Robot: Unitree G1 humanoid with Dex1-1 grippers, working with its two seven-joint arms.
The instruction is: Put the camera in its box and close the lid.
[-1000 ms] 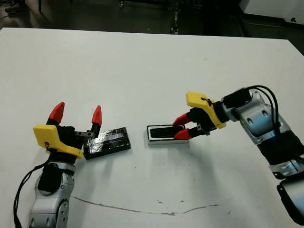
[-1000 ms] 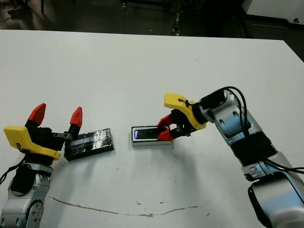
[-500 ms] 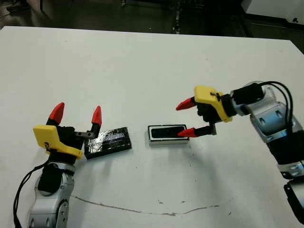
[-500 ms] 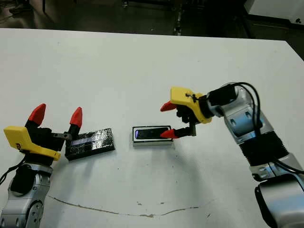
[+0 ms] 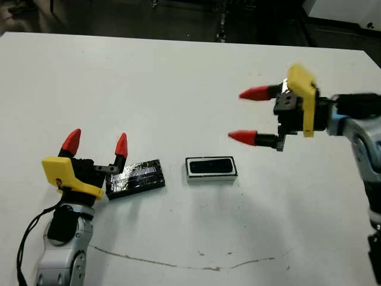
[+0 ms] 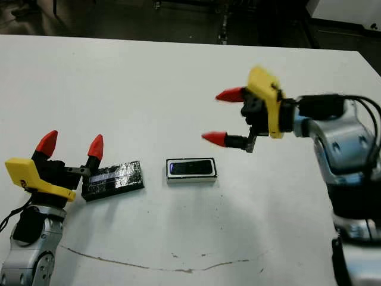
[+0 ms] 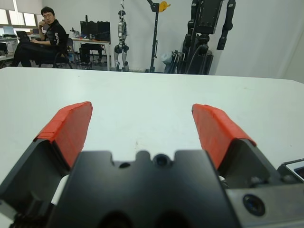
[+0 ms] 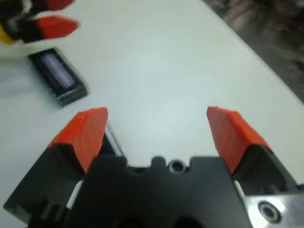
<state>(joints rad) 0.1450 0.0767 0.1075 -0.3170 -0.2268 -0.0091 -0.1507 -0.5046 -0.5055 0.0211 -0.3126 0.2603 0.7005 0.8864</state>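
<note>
So the camera sits inside the box, on the table. The right gripper hangs above and off to the box's right, fingers spread wide, holding nothing. The lid lies flat left of the box, apart from it, and right beside the left gripper, which is also spread and empty. A person sits way back beyond the table.
</note>
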